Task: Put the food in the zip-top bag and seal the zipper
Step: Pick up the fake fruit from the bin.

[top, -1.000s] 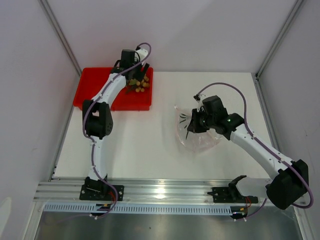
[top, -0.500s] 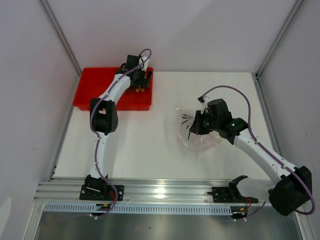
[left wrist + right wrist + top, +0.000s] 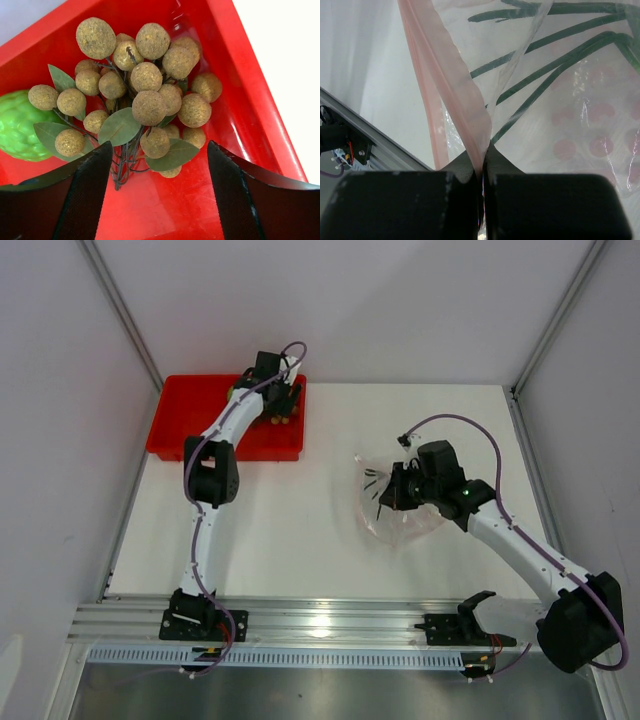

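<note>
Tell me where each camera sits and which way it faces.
Top external: above and behind the bases, looking down on the table; both arms show.
Left wrist: looks into the red tray at the brown fruit bunch; open left gripper shows.
Right wrist: looks along the zip-top bag; right gripper pinches its zipper.
Top and left wrist share the red tray.

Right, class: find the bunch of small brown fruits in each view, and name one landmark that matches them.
Top view: bunch of brown fruits in the red tray's far right corner, mostly under the left arm.
Left wrist view: the bunch fills the middle, beside the green fruit.
Right wrist view: not in it; it shows the clear bag.
Shared landmark: the red tray, in the top and left wrist views.
</note>
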